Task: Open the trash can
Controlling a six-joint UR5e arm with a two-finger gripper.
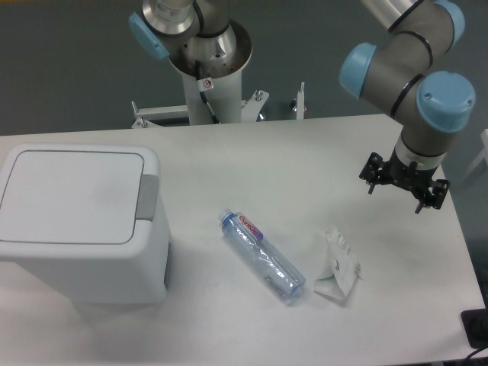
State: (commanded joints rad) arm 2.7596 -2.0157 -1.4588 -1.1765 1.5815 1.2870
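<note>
Hanging over the right end of the white table [305,152], gripper [404,183] on the UR5e arm [412,69], pointed down, holding nothing. The fingers stand apart, small dark prongs showing around the black mount. Well apart from everything lying on the table.

Nearest to the gripper, lower and to the left in the picture: a crumpled white packet [338,264] with green print, lying flat on the table. Just beside that, farther left again: a clear plastic bottle [262,255] on its side, set diagonally, blue cap toward the upper left, red label near the neck, base close to the packet but not clearly touching it.

Farthest from the gripper, at the opposite end of the table: the trash can [80,225], large, boxy, white, rounded at the corners. Lid [72,196] flat and closed. Grey push tab [148,197] on the lid's edge that faces the bottle and the gripper's side.

Behind the table, up and left of the gripper: the arm's base column [206,72] with blue-capped joints, against a grey floor.
</note>
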